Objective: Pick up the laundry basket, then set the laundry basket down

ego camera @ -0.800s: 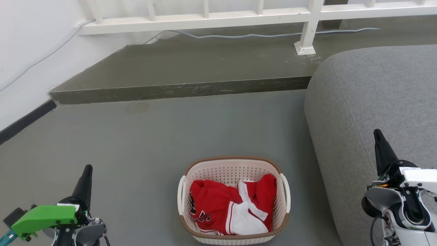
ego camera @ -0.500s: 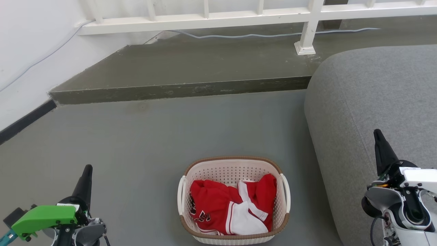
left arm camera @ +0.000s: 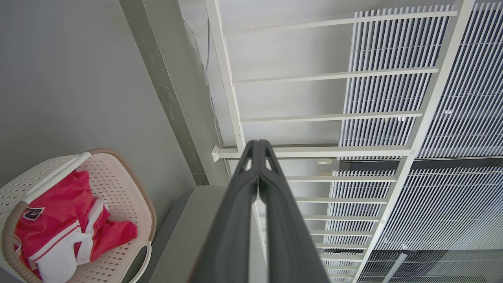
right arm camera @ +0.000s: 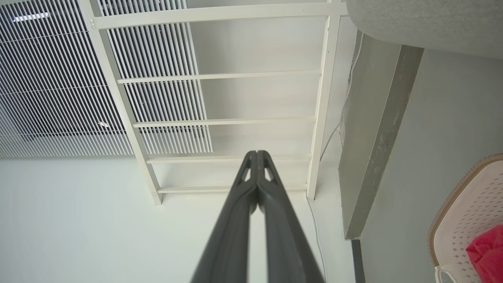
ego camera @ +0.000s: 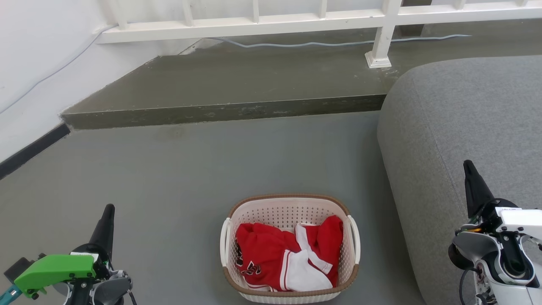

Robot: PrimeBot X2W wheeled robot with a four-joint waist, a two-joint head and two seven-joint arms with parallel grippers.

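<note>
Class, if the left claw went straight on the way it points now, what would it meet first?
Probably the white railing beyond the step, though depth is unclear; the laundry basket lies off its line.

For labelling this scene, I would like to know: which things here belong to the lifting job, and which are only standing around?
For the job:
- laundry basket
- left tool, shut
- right tool, shut

Only standing around:
- red and white clothes inside the basket
- grey sofa
- white railing
- cable
- raised step
</note>
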